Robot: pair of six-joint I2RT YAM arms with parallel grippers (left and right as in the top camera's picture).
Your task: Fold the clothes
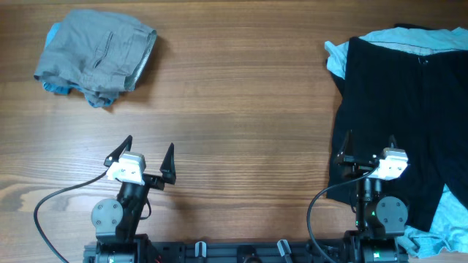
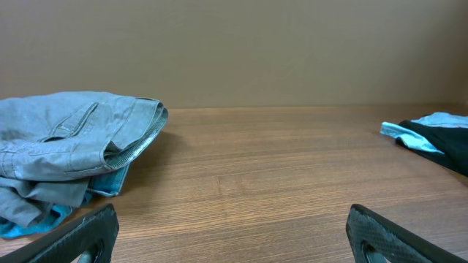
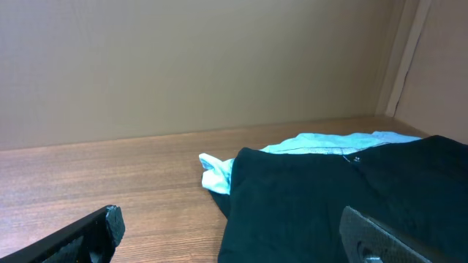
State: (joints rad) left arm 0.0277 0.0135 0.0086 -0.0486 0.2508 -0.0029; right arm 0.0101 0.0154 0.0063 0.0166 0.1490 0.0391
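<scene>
At ten o'clock of the overhead view, well apart from the left gripper (image 1: 148, 145) and at about eleven o'clock from it: grey shorts (image 1: 99, 55), bundled into a rumpled stack. Woven, slightly stiff cloth, with stitched pocket seams and a ribbed edge along the fold. A sliver of light blue cloth (image 1: 53, 88) peeks out beneath at the bundle's seven o'clock.

Left gripper over bare wooden table (image 1: 241, 95), jaws spread wide, nothing between the dark, pointed fingers (image 2: 73, 237). Table brown, smooth and matte, with long plank grain.

Further right, right gripper (image 1: 370, 139) also gaping wide and empty, poised over the near left part of the black shorts (image 1: 398, 109). Black shorts spread broad and mostly flat from two to four o'clock of the view, soft, dull, nearly featureless, reaching from under the right gripper out to its twelve and two o'clock.

Light blue T-shirt (image 1: 336, 60) underneath, thin and crumpled, showing past the black edge at twelve o'clock and again at five o'clock beside the arm's base
</scene>
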